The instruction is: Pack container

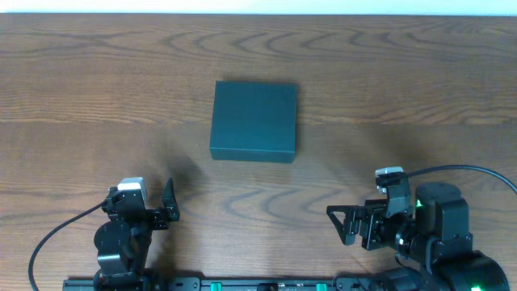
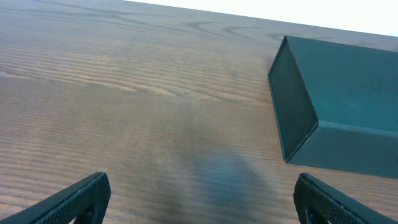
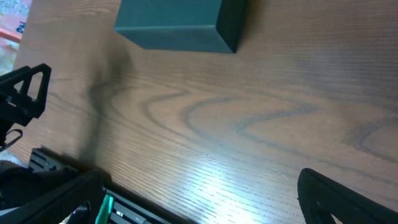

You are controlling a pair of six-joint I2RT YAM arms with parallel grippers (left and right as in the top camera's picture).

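The container (image 1: 254, 120) is a dark green-black box lying shut on the wooden table, near the middle. It also shows at the right of the left wrist view (image 2: 339, 102) and at the top of the right wrist view (image 3: 177, 23). My left gripper (image 1: 167, 203) is open and empty at the front left, well short of the box; its fingertips frame bare table in its wrist view (image 2: 200, 199). My right gripper (image 1: 346, 221) is open and empty at the front right, turned leftward, fingertips wide apart in its wrist view (image 3: 199, 199).
The wooden table (image 1: 388, 97) runs to a pale back edge. A black rail with green parts (image 1: 242, 284) lies along the front edge. An orange-and-white item (image 3: 12, 18) shows at the far left edge of the right wrist view.
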